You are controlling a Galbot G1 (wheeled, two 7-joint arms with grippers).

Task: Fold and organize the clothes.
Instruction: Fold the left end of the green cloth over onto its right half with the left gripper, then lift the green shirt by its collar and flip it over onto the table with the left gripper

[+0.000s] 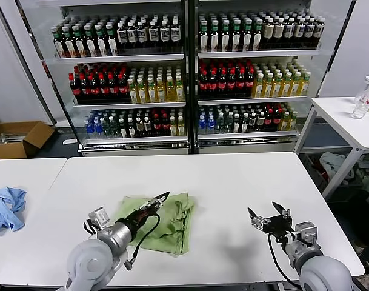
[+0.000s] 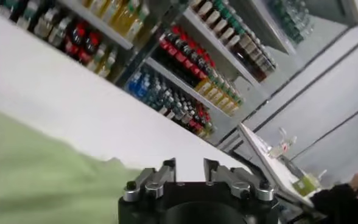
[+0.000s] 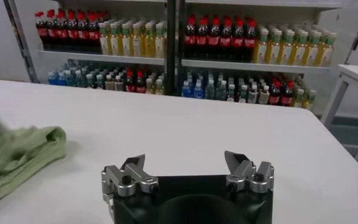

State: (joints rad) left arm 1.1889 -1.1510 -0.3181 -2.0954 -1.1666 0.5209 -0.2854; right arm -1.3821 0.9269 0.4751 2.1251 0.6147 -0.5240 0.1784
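The clothes, a light green shirt (image 1: 172, 223), lies folded into a rumpled rectangle on the white table (image 1: 232, 182), front and left of centre. My left gripper (image 1: 160, 198) hovers over the shirt's far edge, its fingers apart with nothing between them. In the left wrist view the jaws (image 2: 190, 167) frame bare table, with green fabric (image 2: 39, 176) and a spot of red print off to one side. My right gripper (image 1: 268, 212) stands open and empty over bare table at the front right, well clear of the shirt (image 3: 14, 155). Its own view shows the wide jaws (image 3: 185, 163).
A light blue cloth (image 1: 5, 207) lies on the neighbouring table to the left. Glass-fronted shelves of bottles (image 1: 184, 73) stand behind the table. A white side table (image 1: 348, 115) with bottles is at the right, and a cardboard box (image 1: 20, 138) sits on the floor at the left.
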